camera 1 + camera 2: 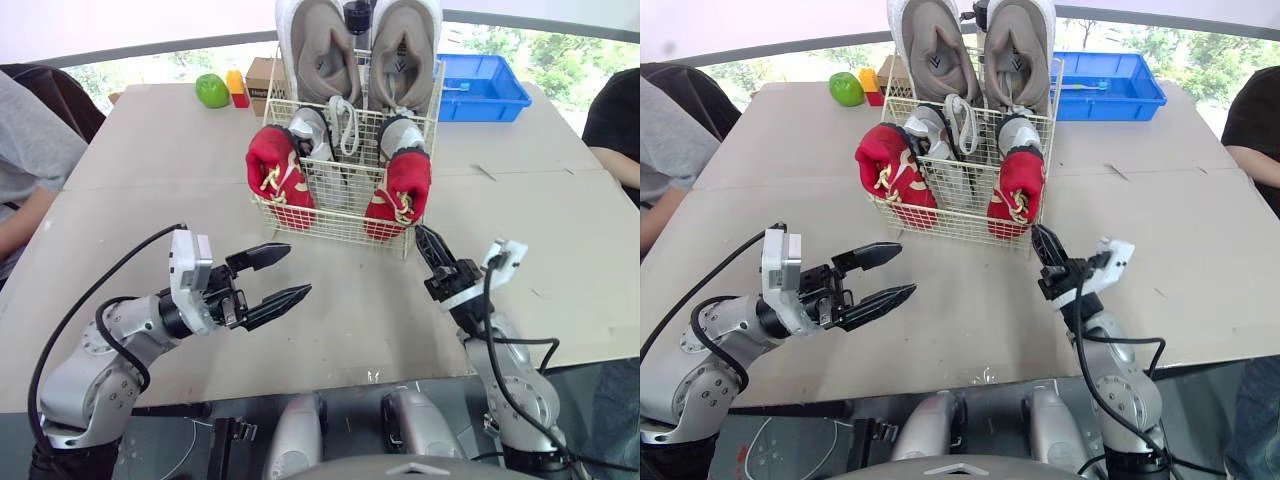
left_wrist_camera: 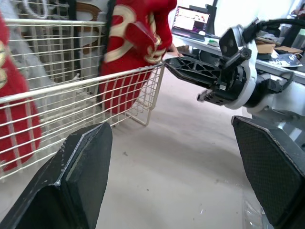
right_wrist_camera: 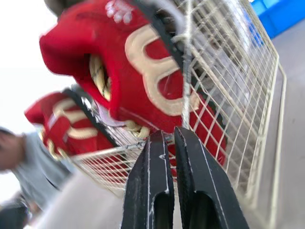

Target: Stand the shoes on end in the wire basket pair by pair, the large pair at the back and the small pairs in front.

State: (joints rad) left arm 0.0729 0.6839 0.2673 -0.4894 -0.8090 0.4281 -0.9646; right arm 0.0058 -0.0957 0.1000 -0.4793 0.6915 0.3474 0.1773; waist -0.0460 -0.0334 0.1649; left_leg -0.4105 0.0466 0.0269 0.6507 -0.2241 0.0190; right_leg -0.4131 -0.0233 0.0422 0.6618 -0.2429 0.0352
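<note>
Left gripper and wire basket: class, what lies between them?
Bare table lies between the left gripper and the wire basket, as seen in the left eye view.

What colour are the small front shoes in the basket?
The front shoes are red with cream markings, clearest in the right wrist view.

Bare table (image 1: 360, 312) lies open before the wire basket (image 1: 335, 222), which shoes (image 1: 325, 50) fill to the rim.

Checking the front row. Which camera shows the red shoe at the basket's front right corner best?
The left eye view: the red shoe stands on end, whole, in the wire basket. The right eye view matches. The left wrist view catches part beside the right gripper; the right wrist view shows it close, cropped.
</note>
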